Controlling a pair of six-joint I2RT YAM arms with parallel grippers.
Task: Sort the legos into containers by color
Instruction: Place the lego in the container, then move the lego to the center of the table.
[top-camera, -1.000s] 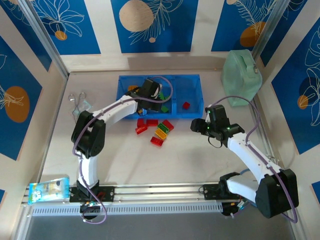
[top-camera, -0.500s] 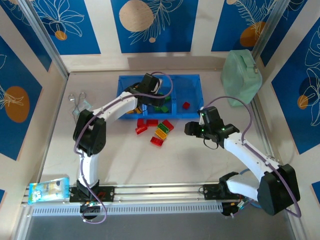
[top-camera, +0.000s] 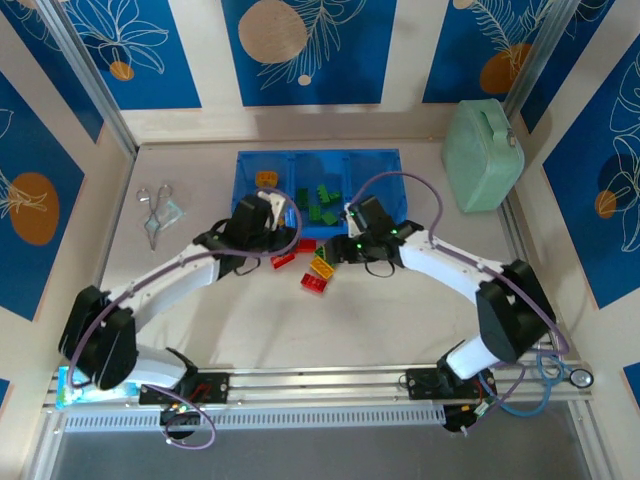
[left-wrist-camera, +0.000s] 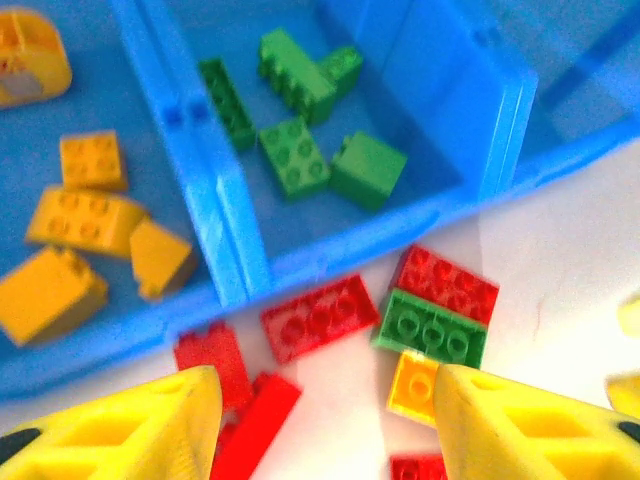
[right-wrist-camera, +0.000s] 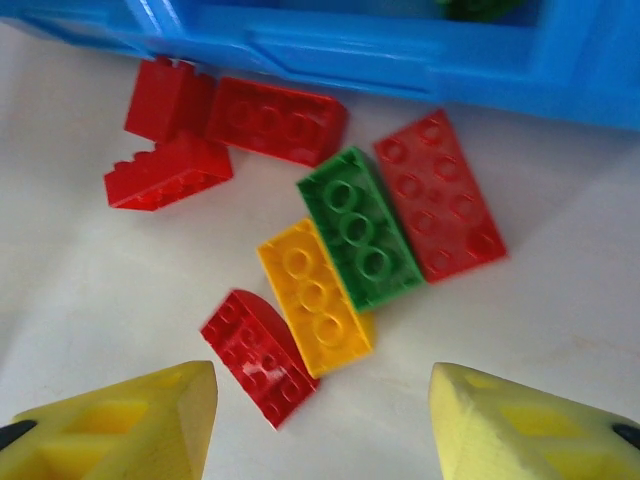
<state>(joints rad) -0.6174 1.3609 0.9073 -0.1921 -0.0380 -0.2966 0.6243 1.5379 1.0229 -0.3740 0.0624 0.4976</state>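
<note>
— How do your jaws stand?
— My left jaws and right jaws are both spread, gripping nothing, over studded plastic bricks (right-wrist-camera: 357, 240) on the bench (right-wrist-camera: 90, 290) beside the blue tray (left-wrist-camera: 228, 225). Green and yellow bricks lie in separate compartments.

Robot lab booth, folks: left arm (top-camera: 170, 275) and right arm (top-camera: 450, 262) (bolted side by side) on a metal rail (top-camera: 320, 378), pale surface (top-camera: 380, 320) walled in by blue leaf-print panels (top-camera: 340, 60).

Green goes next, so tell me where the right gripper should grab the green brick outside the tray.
Probably from straight above, closing on the two short ends of the green brick: it lies flat, studs down, with a yellow brick and a red brick close against its long sides.
</note>
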